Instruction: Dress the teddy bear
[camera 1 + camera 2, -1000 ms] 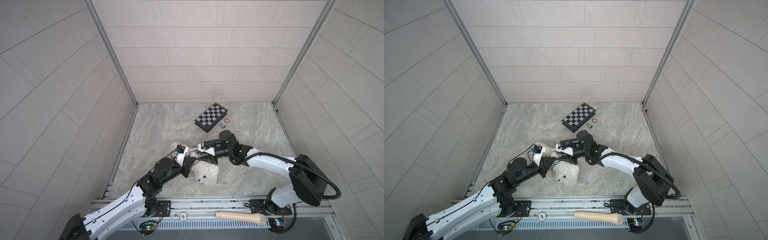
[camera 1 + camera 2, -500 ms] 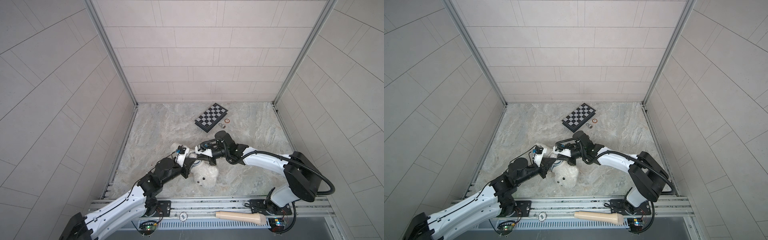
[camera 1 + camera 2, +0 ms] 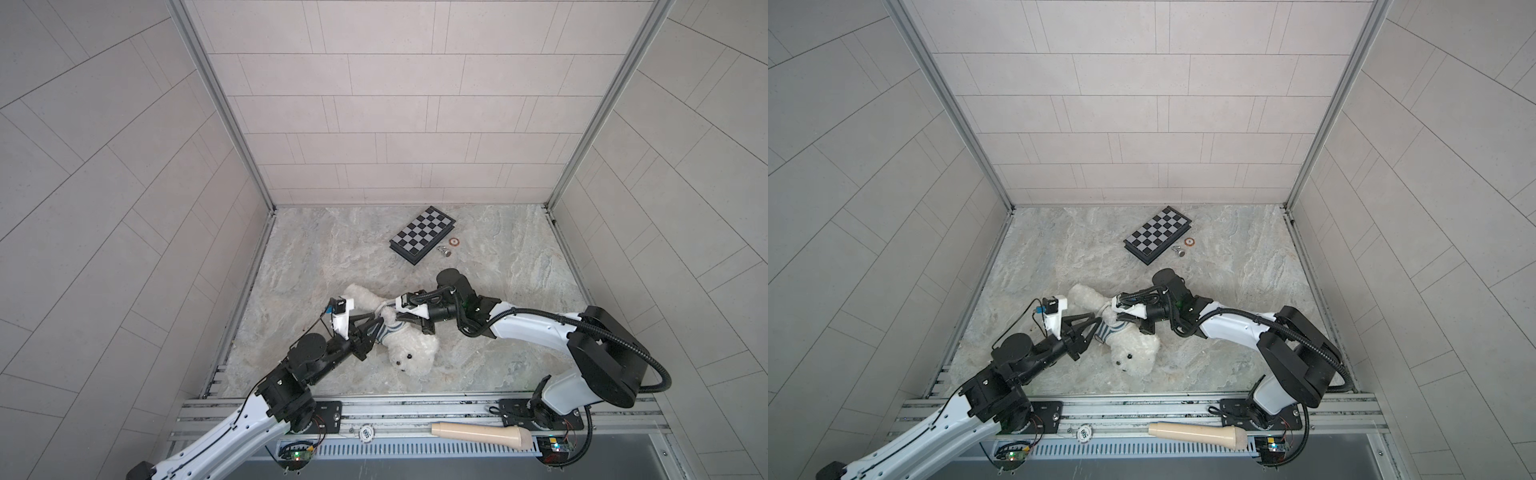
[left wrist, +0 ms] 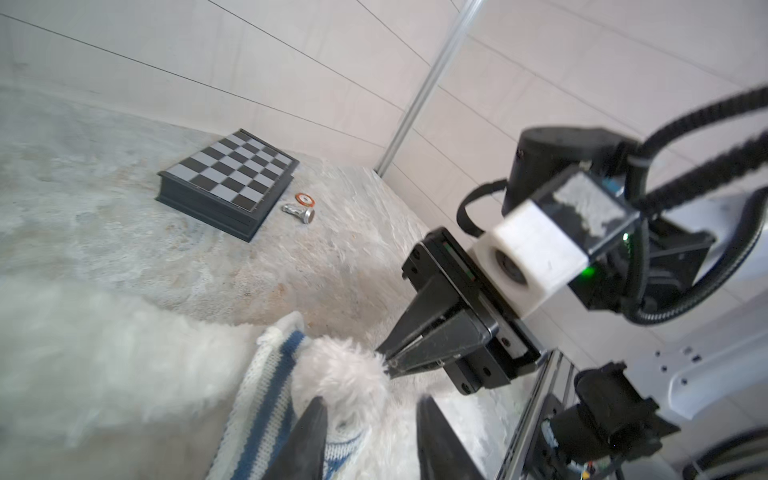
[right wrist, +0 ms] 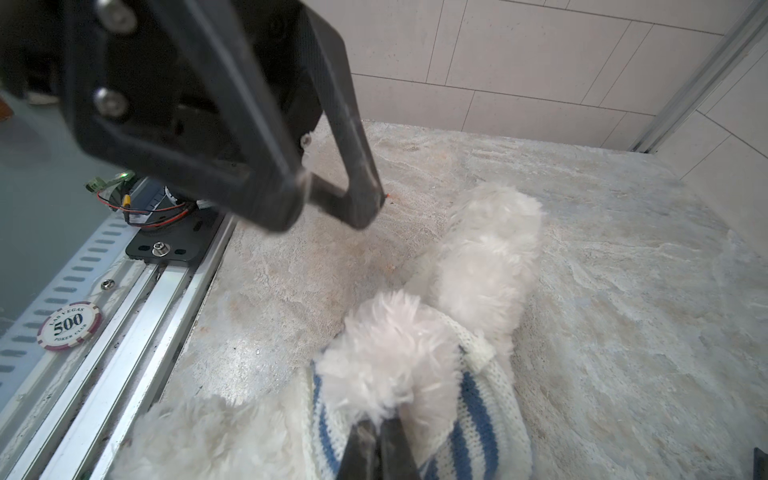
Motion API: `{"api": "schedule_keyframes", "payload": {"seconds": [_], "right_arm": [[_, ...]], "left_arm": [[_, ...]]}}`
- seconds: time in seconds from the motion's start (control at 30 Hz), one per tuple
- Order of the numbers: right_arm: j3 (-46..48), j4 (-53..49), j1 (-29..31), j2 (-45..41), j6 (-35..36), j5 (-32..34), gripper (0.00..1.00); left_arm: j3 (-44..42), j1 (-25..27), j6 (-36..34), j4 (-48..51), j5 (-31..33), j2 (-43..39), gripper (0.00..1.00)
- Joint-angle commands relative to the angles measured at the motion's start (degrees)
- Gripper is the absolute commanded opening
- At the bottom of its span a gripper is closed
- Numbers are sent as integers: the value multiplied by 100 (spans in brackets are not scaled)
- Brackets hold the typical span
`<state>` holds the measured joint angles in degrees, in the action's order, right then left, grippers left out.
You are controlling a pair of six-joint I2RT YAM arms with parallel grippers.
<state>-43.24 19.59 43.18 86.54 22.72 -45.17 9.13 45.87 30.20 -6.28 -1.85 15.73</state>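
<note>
Bear (x1): teddy bear (image 3: 415, 351) (image 3: 1136, 353) on its back, near-centre of marble table (image 3: 519, 266), head twd near edge, legs twd far-left.
Shirt (x1): blue/white striped shirt (image 3: 390, 331) (image 5: 478, 415) bunched round torso; one furry paw (image 5: 395, 345) pokes out.
R grip: right gripper (image 4: 386, 363) (image 5: 374, 432) jaws fully closed, pinching fur at that paw's tip.
L grip: left gripper (image 4: 371, 401) jaws partway apart, nothing held; tips near paw & shirt, contact unclear.
Board (x1): chessboard (image 3: 422, 232) (image 4: 228, 174) far-centre, well apart from bear.
By board: silver chess piece (image 3: 444, 250) x1, on its side, just right of board; orange-rimmed disc (image 3: 455, 242) x1 beside it.
Near rail (image 3: 415, 409): poker chip (image 5: 70, 326) x1; beige club-shaped handle (image 3: 482, 434) x1 to its right.
Vs 1 s ago: bear same spot; L jaws were shut, now parted; R jaws were parted, now shut; R arm's elbow (image 3: 602, 361) a bit further left.
</note>
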Motion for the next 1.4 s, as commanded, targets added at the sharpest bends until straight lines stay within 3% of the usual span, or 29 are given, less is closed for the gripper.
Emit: {"api": "schedule_keyframes", "payload": {"seconds": [0.0,0.33,0.5,0.7,0.8,0.93,1.13,1.37], "right_arm": [[139,329,-14,-190,164,-356,0],[246,706,-42,-190,91,-418,0],[253,754,-63,-154,65,-449,0],[334,1006,-86,-182,-72,-488,0],[350,1053,-92,-207,-95,-493,0],[382,1057,-102,-284,-100,-481,0],[539,1450,-155,-418,-283,-484,0],[716,2345,-228,-458,-840,-611,0]], "left_arm": [[-91,-78,370,515,790,-92,38],[22,-706,732,-221,43,1681,34],[81,-737,564,-871,-422,2335,40],[101,-737,464,-1162,-480,2868,40],[157,-737,401,-1301,-512,3107,18],[133,-737,387,-1371,-457,3135,2],[148,-766,268,-788,57,2980,0],[450,-939,220,101,524,3402,0]]}}
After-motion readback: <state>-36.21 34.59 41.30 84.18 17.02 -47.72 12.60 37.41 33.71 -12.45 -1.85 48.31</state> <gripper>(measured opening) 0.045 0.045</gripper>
